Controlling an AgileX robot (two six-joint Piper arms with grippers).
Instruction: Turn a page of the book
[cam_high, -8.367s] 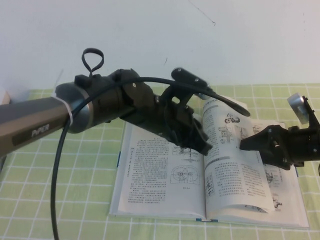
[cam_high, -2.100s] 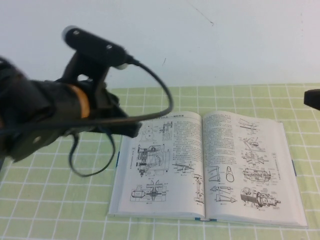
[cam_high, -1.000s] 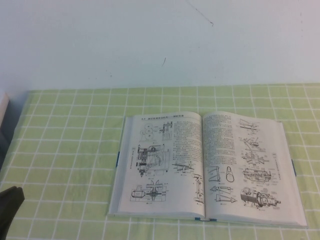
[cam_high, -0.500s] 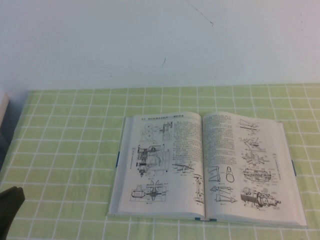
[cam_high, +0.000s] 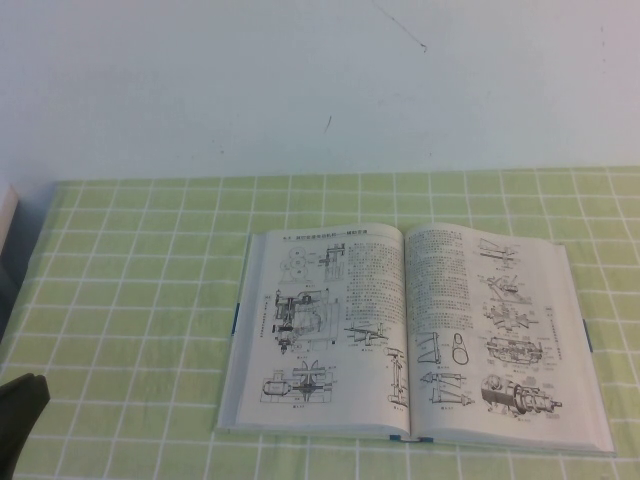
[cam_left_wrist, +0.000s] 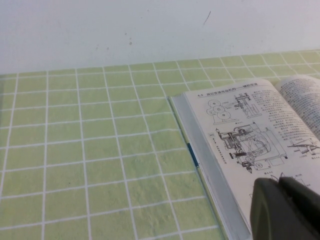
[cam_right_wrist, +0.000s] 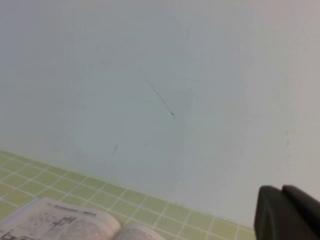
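Book (cam_high: 410, 335) lies open flat on green-checked desk (cam_high: 130, 270), spine toward camera, both spreads settled, so page (cam_high: 320, 330) on left side appears already laid over. Left hand (cam_left_wrist: 285, 210) held raised near robot's left desk corner, beside book's left edge, fingers together, holding nothing. Right hand (cam_right_wrist: 287, 212) raised off to right, facing wall (cam_right_wrist: 160, 75), fingers closed, empty. Both clear of book, likely retreated because job finished.

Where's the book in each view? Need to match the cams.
High: book lies open, centre-right on the green checked cloth; left hand at the lower-left corner, right hand out of view.
Left wrist: book's left page at right, behind the left hand.
Right wrist: book's top edge at lower left; right hand lower right.
Shared landmark: the dark scratch on the wall.
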